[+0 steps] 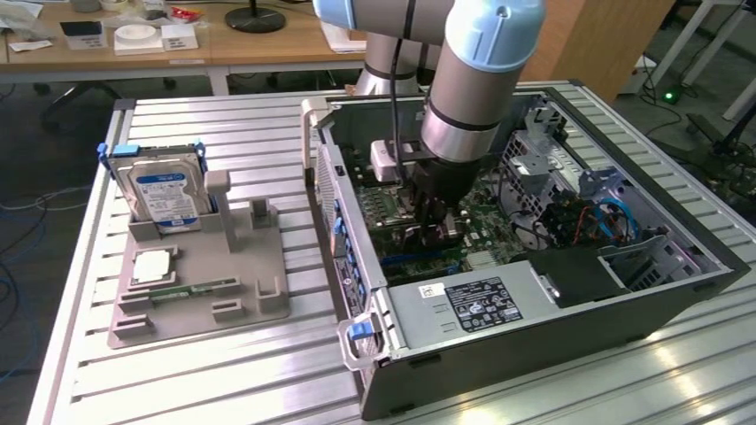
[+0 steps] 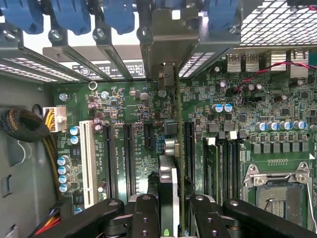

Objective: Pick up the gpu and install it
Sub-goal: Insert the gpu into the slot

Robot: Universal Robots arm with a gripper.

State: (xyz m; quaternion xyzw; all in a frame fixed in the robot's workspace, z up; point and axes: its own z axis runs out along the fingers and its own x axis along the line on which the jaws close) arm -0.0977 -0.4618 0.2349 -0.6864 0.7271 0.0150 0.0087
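Black jaws (image 2: 168, 218) sit closest to the wrist camera, clamped on the gpu (image 2: 177, 148), which stands edge-on between them with one finger on each face. Its green board runs upright from the jaws toward the rear slot brackets, directly over the motherboard (image 2: 129, 104) and its expansion slots. In the exterior view, the arm reaches down into the open computer case (image 1: 661, 301) on the table (image 1: 236, 372), holding the gpu above the motherboard.

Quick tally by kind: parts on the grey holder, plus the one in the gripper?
hard drive: 1
RAM stick: 1
square silver chip: 1
gpu: 1
Total: 4
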